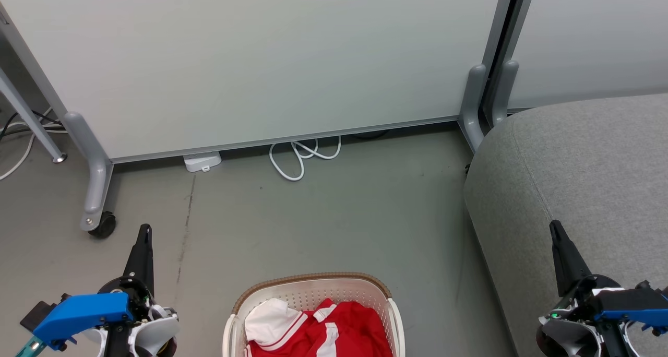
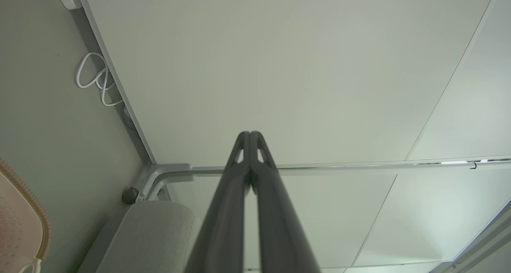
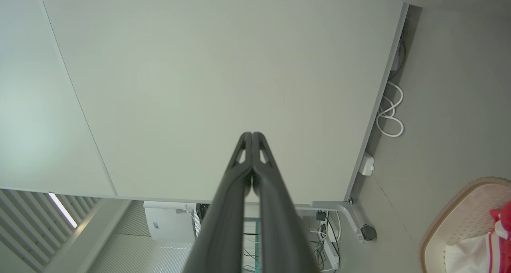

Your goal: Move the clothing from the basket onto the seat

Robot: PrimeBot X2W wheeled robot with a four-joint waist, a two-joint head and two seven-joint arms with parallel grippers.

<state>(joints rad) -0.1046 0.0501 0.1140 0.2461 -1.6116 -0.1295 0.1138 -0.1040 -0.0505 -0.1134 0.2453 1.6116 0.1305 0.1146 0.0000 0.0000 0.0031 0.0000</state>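
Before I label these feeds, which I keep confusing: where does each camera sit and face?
Head view: from the head, forward-down onto basket and seat; left gripper, right gripper shut at lower corners.
Left wrist view: on that wrist, along its shut fingers toward the partition; seat below.
Right wrist view: on that wrist, along its shut fingers toward the partition; clothing at right.
Shared: all three show the basket and cable.

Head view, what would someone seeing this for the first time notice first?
The bright red soft garments with white trim stand out most, heaped in the cream-white perforated plastic basket with a brown woven-look rim at the bottom centre. To its right bulks the large grey fabric sofa seat, bare of clothing. The left gripper and right gripper flank the basket, dark fingers shut and empty.
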